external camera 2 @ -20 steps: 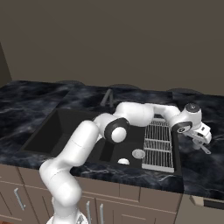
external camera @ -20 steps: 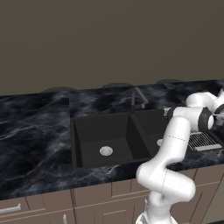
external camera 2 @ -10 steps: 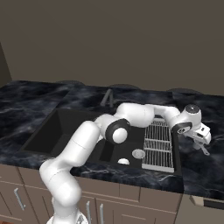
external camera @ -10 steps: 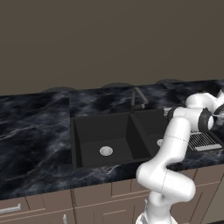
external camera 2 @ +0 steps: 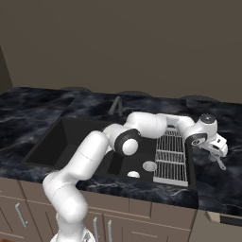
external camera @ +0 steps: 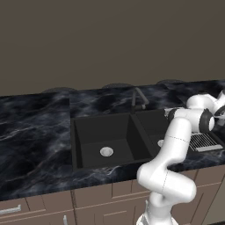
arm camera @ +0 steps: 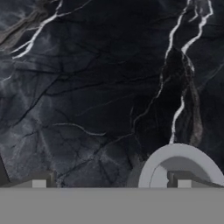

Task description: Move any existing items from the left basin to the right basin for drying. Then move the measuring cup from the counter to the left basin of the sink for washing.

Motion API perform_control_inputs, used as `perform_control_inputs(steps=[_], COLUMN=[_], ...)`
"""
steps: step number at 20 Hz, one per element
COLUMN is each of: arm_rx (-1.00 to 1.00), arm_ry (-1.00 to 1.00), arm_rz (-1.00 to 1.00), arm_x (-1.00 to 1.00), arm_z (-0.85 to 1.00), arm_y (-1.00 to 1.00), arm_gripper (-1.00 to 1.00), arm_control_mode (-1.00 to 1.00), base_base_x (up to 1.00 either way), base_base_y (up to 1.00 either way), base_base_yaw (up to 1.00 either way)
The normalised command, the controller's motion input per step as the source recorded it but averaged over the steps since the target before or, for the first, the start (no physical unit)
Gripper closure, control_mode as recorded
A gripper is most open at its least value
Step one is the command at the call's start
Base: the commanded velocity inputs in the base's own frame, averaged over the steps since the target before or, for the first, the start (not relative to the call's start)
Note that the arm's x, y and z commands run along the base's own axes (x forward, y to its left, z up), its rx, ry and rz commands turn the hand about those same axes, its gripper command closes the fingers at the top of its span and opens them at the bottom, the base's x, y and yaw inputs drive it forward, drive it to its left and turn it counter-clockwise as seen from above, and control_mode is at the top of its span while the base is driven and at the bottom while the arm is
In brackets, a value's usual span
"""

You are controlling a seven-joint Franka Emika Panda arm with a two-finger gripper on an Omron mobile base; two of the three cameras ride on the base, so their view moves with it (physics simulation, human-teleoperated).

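Left base view: the white arm rises from the lower right and reaches across the sink toward the right edge of the picture. The wider left basin shows its round silver drain. A wire rack lies on the far side of the narrower right basin, and a dark faucet stands behind the divider.

Right base view: the arm extends over the rack to the counter at the right of the sink. The gripper points down over the black marble, its jaws spread wide. A small white-rimmed object, probably the mug, sits in the right basin near the drain.

Hand view: the two finger tips stand far apart at the bottom, holding nothing. The pale grey measuring cup rests on the marble, its round rim directly beyond the right-hand tip; whether that tip touches it cannot be told.
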Motion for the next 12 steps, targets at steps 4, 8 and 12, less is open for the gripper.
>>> perform_control_inputs(steps=[4, 8, 12], arm_rx=[0.00, 0.00, 0.00], arm_ry=[0.00, 0.02, 0.05], arm_rz=[0.00, 0.00, 0.00], arm_x=[0.00, 0.00, 0.00], arm_z=[-0.15, -0.20, -0.06], arm_y=[0.00, 0.00, 0.00], arm_gripper=[-1.00, 1.00, 1.00], arm_control_mode=[-1.00, -1.00, -1.00], base_base_x=[0.00, 0.00, 0.00], base_base_y=[0.00, 0.00, 0.00], base_base_yaw=[0.00, 0.00, 0.00])
